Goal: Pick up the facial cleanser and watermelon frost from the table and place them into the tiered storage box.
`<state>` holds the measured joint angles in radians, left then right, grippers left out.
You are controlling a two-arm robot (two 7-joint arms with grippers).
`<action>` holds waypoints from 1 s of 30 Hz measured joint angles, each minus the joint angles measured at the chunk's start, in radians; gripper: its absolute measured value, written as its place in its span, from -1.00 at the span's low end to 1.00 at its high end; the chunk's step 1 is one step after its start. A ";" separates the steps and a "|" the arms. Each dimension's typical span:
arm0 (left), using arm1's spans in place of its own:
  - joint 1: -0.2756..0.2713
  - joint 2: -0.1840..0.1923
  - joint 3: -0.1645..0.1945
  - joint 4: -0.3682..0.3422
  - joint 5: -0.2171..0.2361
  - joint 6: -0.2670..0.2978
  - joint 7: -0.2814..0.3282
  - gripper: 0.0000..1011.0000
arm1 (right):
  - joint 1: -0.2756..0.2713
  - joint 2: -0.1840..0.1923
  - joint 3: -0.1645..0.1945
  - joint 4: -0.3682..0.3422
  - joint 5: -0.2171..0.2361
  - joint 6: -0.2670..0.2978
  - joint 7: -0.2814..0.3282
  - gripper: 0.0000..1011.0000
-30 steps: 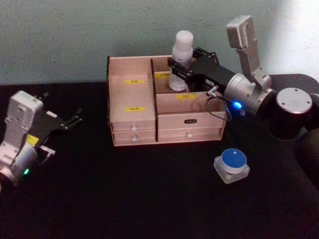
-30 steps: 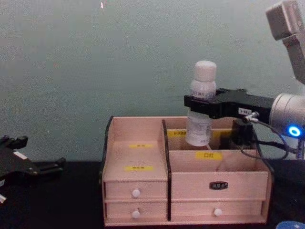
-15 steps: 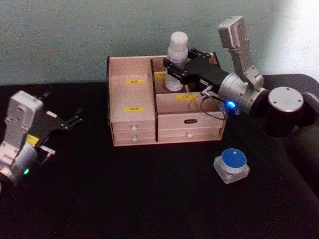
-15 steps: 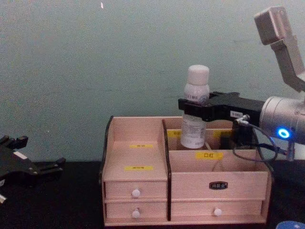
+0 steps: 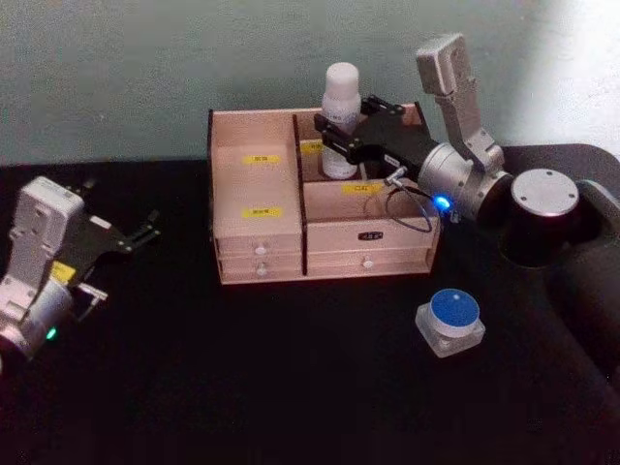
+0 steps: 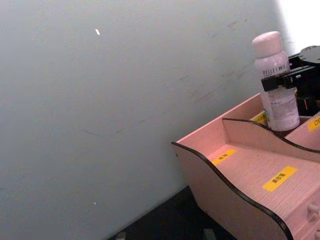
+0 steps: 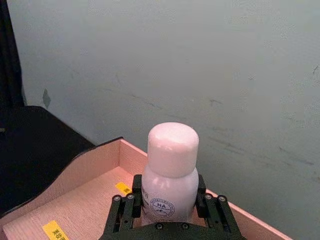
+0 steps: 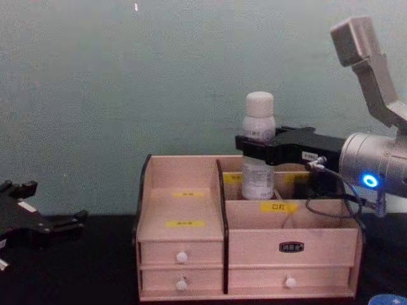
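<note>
The facial cleanser [image 5: 341, 114], a white bottle with a rounded cap, stands upright with its base down in a rear compartment of the tiered storage box [image 5: 252, 184], just right of the dark divider. My right gripper [image 5: 339, 138] is shut on the bottle's body, reaching in from the right. From the side, the facial cleanser [image 8: 258, 152] rises above the tiered storage box [image 8: 184, 241] with the right gripper [image 8: 257, 147] around it. The watermelon frost [image 5: 451, 321], a small blue-lidded case, lies on the table in front of the box's right side. My left gripper [image 5: 138, 232] rests open at the far left.
The table top is black, with a pale green wall close behind the box. My right arm's grey elbow [image 5: 542, 208] hangs over the table's right side. The box's front drawers [image 8: 182, 257] with white knobs are closed.
The right gripper has carried the bottle leftward and down, so its base now sits lower inside the rear compartment. The left arm has not moved.
</note>
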<state>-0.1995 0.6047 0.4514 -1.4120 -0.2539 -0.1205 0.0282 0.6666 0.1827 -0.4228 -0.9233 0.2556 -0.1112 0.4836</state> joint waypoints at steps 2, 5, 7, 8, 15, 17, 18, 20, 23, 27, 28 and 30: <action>0.000 0.000 0.000 0.000 0.000 0.000 0.000 0.98 | 0.001 -0.002 0.000 0.003 -0.002 0.000 0.000 0.17; 0.000 0.000 0.000 0.000 0.000 0.000 0.000 0.98 | 0.002 -0.004 0.001 0.007 -0.006 0.002 0.000 0.17; 0.000 0.000 0.000 0.000 0.000 0.000 0.000 0.98 | 0.002 -0.006 0.001 0.011 -0.009 0.004 0.000 0.17; 0.000 0.000 0.000 0.000 0.000 0.000 0.000 0.98 | 0.002 -0.007 0.001 0.012 -0.009 0.005 0.000 0.17; 0.000 0.000 0.000 0.000 0.000 0.000 0.000 0.98 | 0.004 -0.011 0.004 0.025 -0.014 0.016 0.001 0.17; 0.000 0.000 0.000 0.000 0.000 0.000 0.000 0.98 | 0.005 -0.012 0.004 0.027 -0.015 0.018 0.001 0.17; 0.000 0.000 0.000 0.000 0.000 0.000 0.000 0.98 | 0.005 -0.012 0.004 0.028 -0.016 0.020 0.001 0.17; 0.000 0.000 0.000 0.000 0.000 0.000 0.000 0.98 | 0.007 -0.013 0.004 0.034 -0.018 0.023 0.001 0.17; 0.000 0.000 0.000 0.000 0.000 0.000 0.000 0.98 | 0.008 -0.015 0.004 0.040 -0.022 0.026 0.001 0.17; 0.000 0.000 0.000 0.000 0.000 0.000 0.000 0.98 | 0.012 -0.018 0.004 0.050 -0.026 0.029 0.000 0.17; 0.000 0.000 0.000 0.000 0.000 0.000 0.000 0.98 | 0.012 -0.018 0.004 0.051 -0.026 0.029 0.000 0.17; 0.000 0.000 0.000 0.000 0.000 0.000 0.000 0.98 | 0.012 -0.019 0.005 0.053 -0.027 0.030 0.000 0.17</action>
<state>-0.1995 0.6047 0.4514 -1.4120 -0.2539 -0.1205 0.0283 0.6788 0.1642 -0.4181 -0.8699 0.2285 -0.0810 0.4837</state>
